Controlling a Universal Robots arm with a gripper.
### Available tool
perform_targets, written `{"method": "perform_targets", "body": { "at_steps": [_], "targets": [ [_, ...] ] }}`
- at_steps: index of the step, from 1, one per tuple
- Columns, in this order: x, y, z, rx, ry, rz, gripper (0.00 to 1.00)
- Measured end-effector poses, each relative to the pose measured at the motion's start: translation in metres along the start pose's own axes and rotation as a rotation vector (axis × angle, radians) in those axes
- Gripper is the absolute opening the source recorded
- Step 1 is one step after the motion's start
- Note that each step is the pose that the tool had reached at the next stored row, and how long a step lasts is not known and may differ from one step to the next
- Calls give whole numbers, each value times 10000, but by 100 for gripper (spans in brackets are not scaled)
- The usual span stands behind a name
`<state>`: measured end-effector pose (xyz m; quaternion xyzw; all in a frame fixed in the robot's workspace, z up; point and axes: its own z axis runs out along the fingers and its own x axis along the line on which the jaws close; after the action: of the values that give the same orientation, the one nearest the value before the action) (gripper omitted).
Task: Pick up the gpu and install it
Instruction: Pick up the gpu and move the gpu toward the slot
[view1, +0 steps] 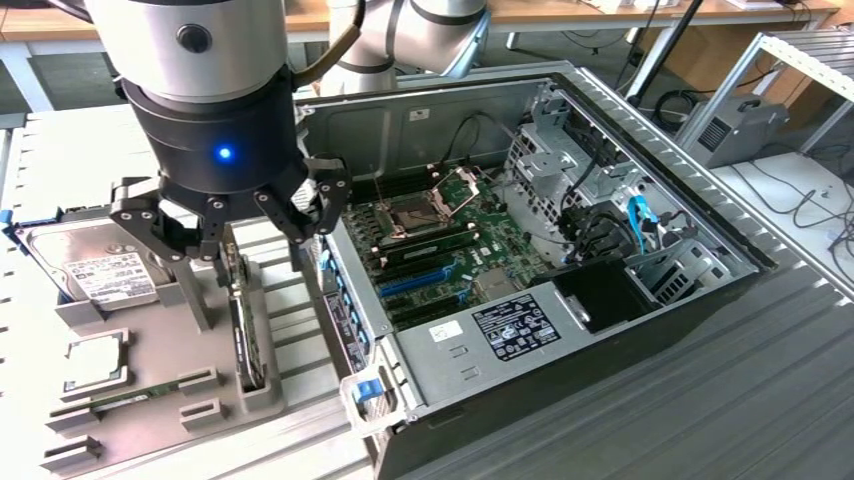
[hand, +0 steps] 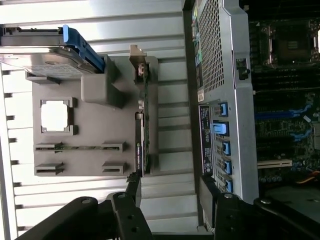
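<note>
The gpu (view1: 246, 325) stands on its long edge in a slot of the grey holder (view1: 147, 425), a thin green card with a metal bracket at one end. My gripper (view1: 238, 232) hangs just above it, open, with nothing between its dark fingers. In the wrist view the gpu (hand: 141, 127) runs along the holder (hand: 95, 167), and my gripper (hand: 171, 200) straddles the gpu's line without touching it. The open computer case (view1: 387, 120) lies to the exterior view's right, its motherboard showing blue expansion slots (view1: 416, 286).
On the holder also sit a silver hard drive in a blue frame (view1: 96, 268), a square processor (view1: 94, 360) and a narrow memory stick (view1: 134, 395). The case's rear panel (hand: 220, 55) stands close beside the holder. Another robot arm (view1: 414, 30) rises behind the case.
</note>
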<state>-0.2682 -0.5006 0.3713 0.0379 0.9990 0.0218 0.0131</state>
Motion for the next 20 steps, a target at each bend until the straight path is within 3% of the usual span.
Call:
{"method": "perform_targets", "body": {
  "at_steps": [3, 4, 20],
  "targets": [
    [0, 1, 16, 1, 1, -2, 52],
    [1, 1, 21, 2, 1, 0, 45],
    [3, -6, 104, 2, 1, 0, 45]
  ]
}}
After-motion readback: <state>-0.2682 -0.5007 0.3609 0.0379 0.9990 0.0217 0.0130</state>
